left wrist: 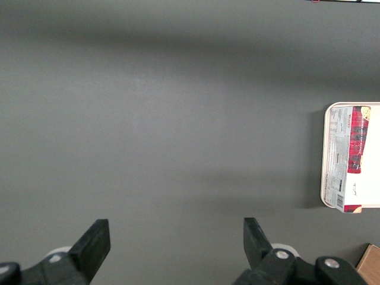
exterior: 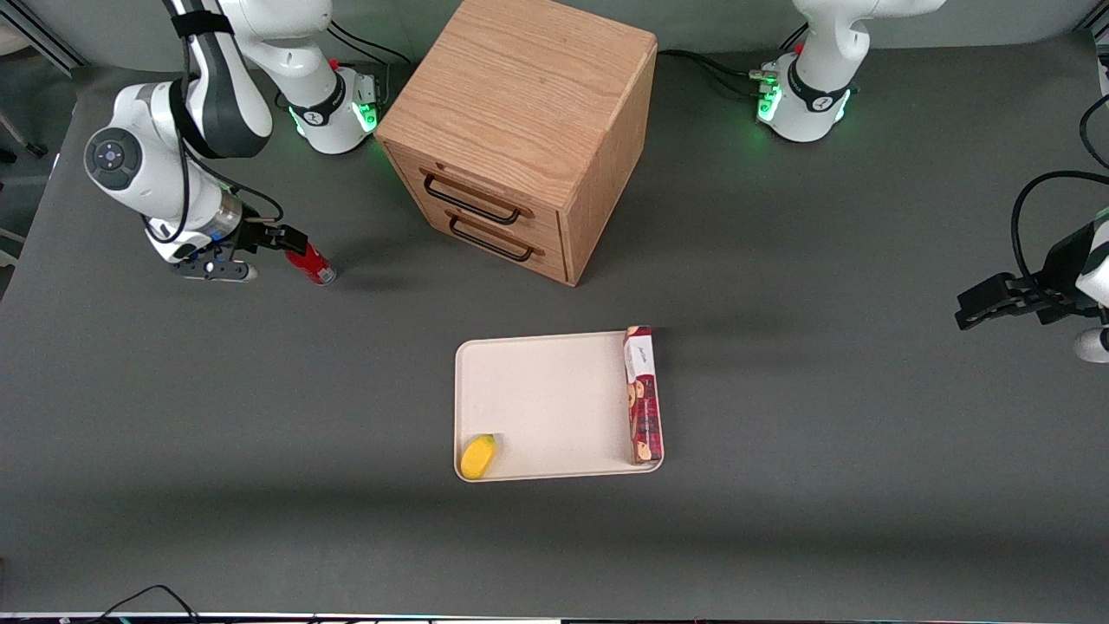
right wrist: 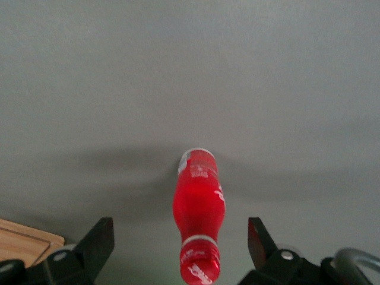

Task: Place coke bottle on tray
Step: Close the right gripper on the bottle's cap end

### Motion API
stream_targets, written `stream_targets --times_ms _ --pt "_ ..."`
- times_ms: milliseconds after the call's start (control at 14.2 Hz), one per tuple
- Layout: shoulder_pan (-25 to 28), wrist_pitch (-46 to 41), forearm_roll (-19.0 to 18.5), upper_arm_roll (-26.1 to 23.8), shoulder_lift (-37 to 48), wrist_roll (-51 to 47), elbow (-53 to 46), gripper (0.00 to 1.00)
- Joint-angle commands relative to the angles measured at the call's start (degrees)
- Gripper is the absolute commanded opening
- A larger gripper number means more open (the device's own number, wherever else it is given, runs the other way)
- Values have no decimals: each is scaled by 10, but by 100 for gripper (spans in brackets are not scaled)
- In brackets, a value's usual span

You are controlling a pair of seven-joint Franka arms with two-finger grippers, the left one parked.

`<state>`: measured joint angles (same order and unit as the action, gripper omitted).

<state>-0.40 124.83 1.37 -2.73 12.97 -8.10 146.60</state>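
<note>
the right wrist view gives the clearest look at the tool (right wrist: 178,246): its two black fingers (right wrist: 100,237) are spread wide apart with the coke bottle (right wrist: 199,208) sitting between them, not touched by either one. in the front view the tool (exterior: 290,247) is right at the bottle (exterior: 310,264), so there you can't tell if it's gripping. that view does show the bottle upright on the desk (exterior: 260,390), toward the working arm's end, well apart from the tray (exterior: 554,399).

the left wrist view only catches one edge of the tray (left wrist: 325,154) with the biscuit box (left wrist: 355,157) on it. the front view shows the whole thing: the biscuit box (exterior: 643,394) lies along one short side and a small yellow fruit-looking thing (exterior: 478,457) sits in the near corner at the other end.

the desk is a flat dark grey matte surface. a wooden cabinet (exterior: 520,130) with two drawers and dark metal handles stands on it, farther from the camera than the tray.

the bottle is glossy red plastic with a red cap and a silvery base. the tray is cream-white, rounded corners, low rim.
</note>
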Motion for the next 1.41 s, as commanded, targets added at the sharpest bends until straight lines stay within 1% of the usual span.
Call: stream_targets --times_ms 0,70,141,211,352,493,563,775,986,1127,1338 --pt "-8 9 13 -8 55 -6 47 91" --pt "-8 9 12 -8 58 -5 50 81" --pt "-8 9 12 -8 61 -1 51 67" --pt "-8 9 12 -8 62 0 52 51" --pt "-8 9 12 -7 63 4 52 25" --pt "-9 9 11 -7 63 4 51 6" --pt "-9 9 10 -7 61 4 51 0" --pt "-8 -9 -1 -8 60 3 29 0" --pt "-7 -89 -1 -8 59 4 -64 0" --pt "-6 -175 -2 -8 44 4 -167 0" --pt "-1 -304 3 -17 -28 -3 -368 0"
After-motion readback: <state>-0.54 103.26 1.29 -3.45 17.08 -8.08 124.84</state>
